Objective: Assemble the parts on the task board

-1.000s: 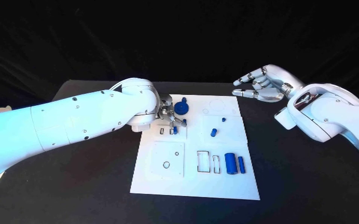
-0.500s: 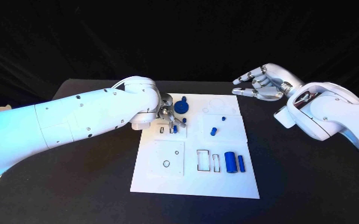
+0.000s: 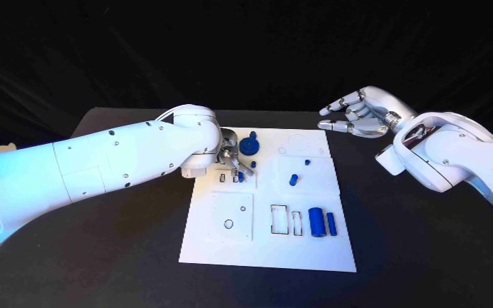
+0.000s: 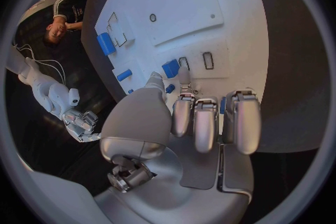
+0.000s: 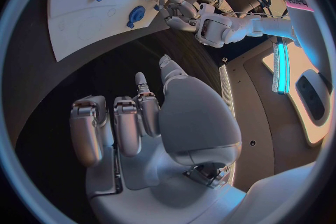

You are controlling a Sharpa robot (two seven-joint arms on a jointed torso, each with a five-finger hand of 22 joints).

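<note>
Several blue parts show on the task board point(image 3: 269, 251), among them a round part point(image 3: 250, 148) with a small peg point(image 3: 253, 135) just beyond it, a small part point(image 3: 239, 177) at the left robot hand's point(image 3: 232, 158) fingertips, a short cylinder point(image 3: 293, 180), and two upright bars point(image 3: 318, 222) nearer the robot. Whether the left robot hand pinches that small part cannot be told. Well apart, the right robot hand point(image 3: 356, 117) hovers past the board's far corner, released, fingers loosely curved and apart.

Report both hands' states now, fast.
Left hand: fingers around a small blue part on the task board; whether they pinch it cannot be told.
Right hand: open, holds nothing, fingers loosely curled and apart.
</note>
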